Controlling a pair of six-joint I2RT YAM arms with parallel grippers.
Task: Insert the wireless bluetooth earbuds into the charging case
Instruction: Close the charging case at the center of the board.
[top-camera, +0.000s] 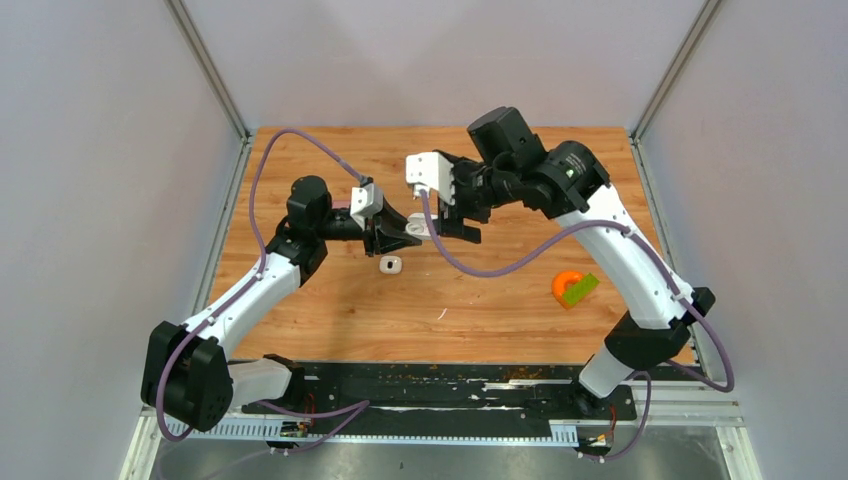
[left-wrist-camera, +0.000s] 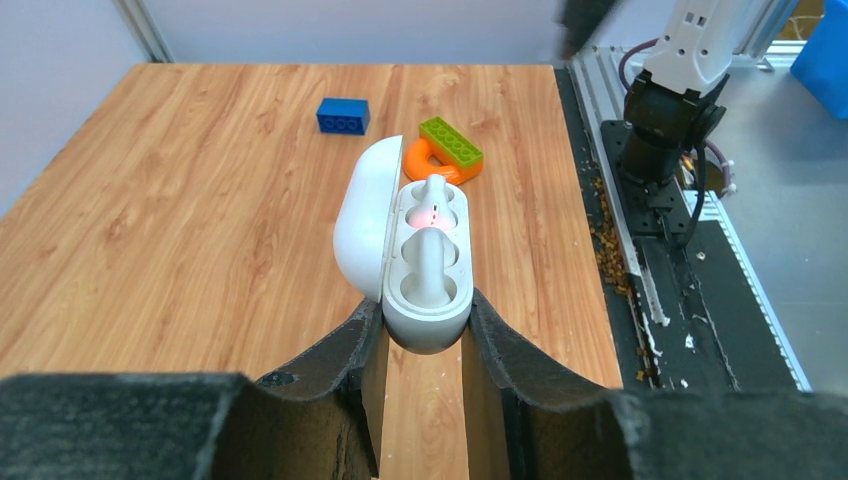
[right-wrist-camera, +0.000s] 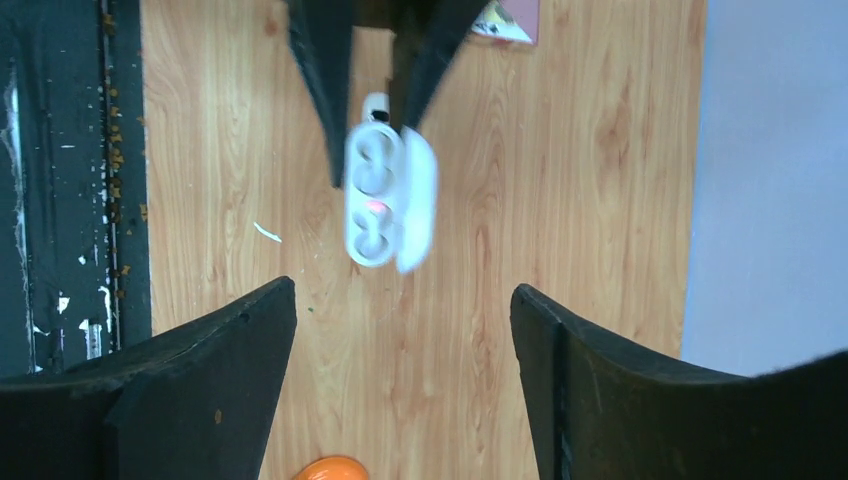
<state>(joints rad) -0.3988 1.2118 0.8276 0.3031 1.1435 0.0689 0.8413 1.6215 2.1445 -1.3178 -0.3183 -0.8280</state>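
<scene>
Evidently two earbuds (left-wrist-camera: 428, 262) sit in the open case (left-wrist-camera: 362, 215), above the table's (top-camera: 320, 320) middle.
Its base is clamped in the left claw (left-wrist-camera: 425, 308); the right claw (right-wrist-camera: 403, 290) gapes. They look light, slippery: pinch stems.

No legible text, label, brand, number or sign visible in any of three views.

Earbud (left-wrist-camera: 430, 262) sits in the charging case (left-wrist-camera: 428, 328); case sits in left tool (left-wrist-camera: 424, 308).
</scene>
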